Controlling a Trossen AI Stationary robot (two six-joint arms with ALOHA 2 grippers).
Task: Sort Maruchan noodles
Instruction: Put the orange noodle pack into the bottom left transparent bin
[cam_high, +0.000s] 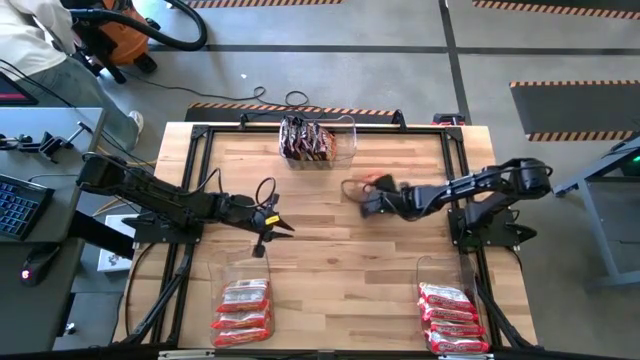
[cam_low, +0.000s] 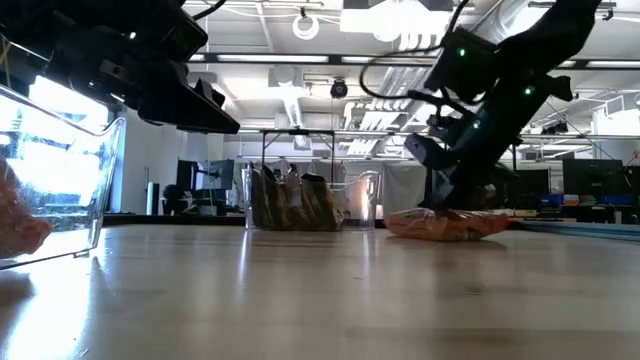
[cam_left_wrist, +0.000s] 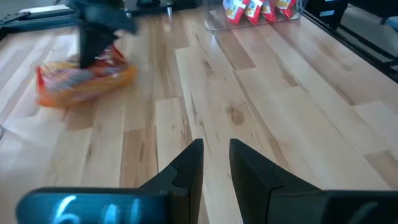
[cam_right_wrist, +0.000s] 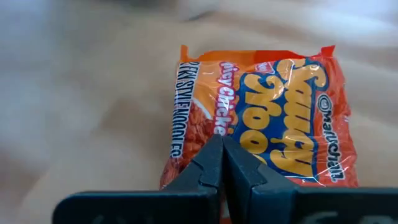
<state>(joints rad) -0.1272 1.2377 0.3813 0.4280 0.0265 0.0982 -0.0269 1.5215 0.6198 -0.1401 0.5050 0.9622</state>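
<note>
One orange-red noodle packet (cam_high: 372, 183) (cam_right_wrist: 280, 112) lies mid-table toward the right, low against the wood in the low view (cam_low: 445, 225). My right gripper (cam_high: 368, 200) (cam_right_wrist: 221, 146) stands over it, shut on it. My left gripper (cam_high: 285, 227) (cam_left_wrist: 216, 149) hovers over bare wood left of centre, open, touching nothing; its view shows the packet (cam_left_wrist: 84, 78) farther off. Dark packets fill a clear bin (cam_high: 350, 135) at the far edge. Red-and-white packets lie in two clear bins near the front. My right gripper pinches the orange packet's wrapper on its upper printed face (cam_right_wrist: 233, 127), near the middle, coming from above and slanting in from the table's right. The fingertips (cam_right_wrist: 208, 155) hide the pinched spot. The packet sits flat; in the low view I cannot tell whether its underside is off the wood.
The near-left bin (cam_high: 245, 270) and the near-right bin (cam_high: 440, 268) hold stacked red-and-white packets. The near-left bin's clear wall (cam_low: 60, 170) fills the low view's left. A black frame rims the table. Bare wood stretches between the two grippers and toward the near edge.
</note>
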